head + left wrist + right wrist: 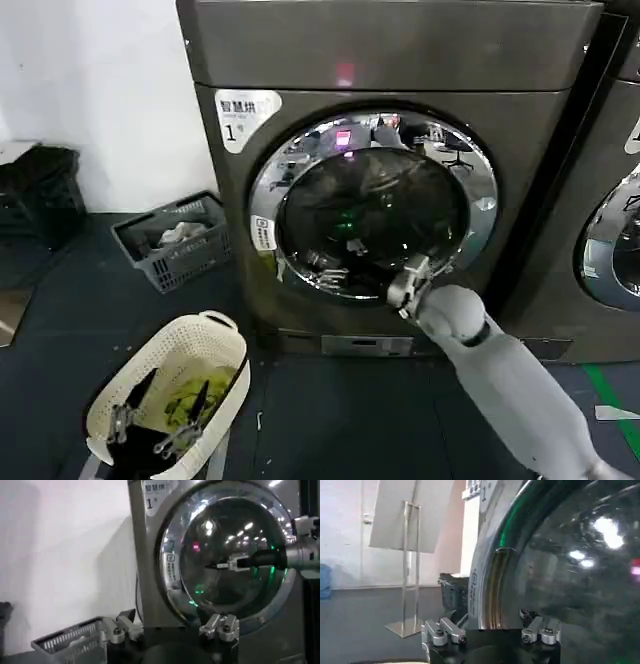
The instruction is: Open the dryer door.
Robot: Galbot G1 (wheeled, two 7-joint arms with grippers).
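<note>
Approach step, door not yet swung. The right hand [408,284] is in front of the lower part of the dryer door [372,205], fingers apart, still short of the left rim; the door lies shut on the dryer [390,45]. Next: reach the rim, close on it and pull outward. Open floor lies behind the hand; a white basket [170,385] stands well clear. The left hand [170,630] hovers back, fingers apart.

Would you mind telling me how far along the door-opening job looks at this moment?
Done: the right gripper has reached the front of the chrome-ringed round dryer door. In hand: it is heading for the ring's left rim; its jaws are still open. Left: the door looks flush with the dark grey dryer, so the pull-open remains. The left gripper waits low, off to the machine's left.
</note>
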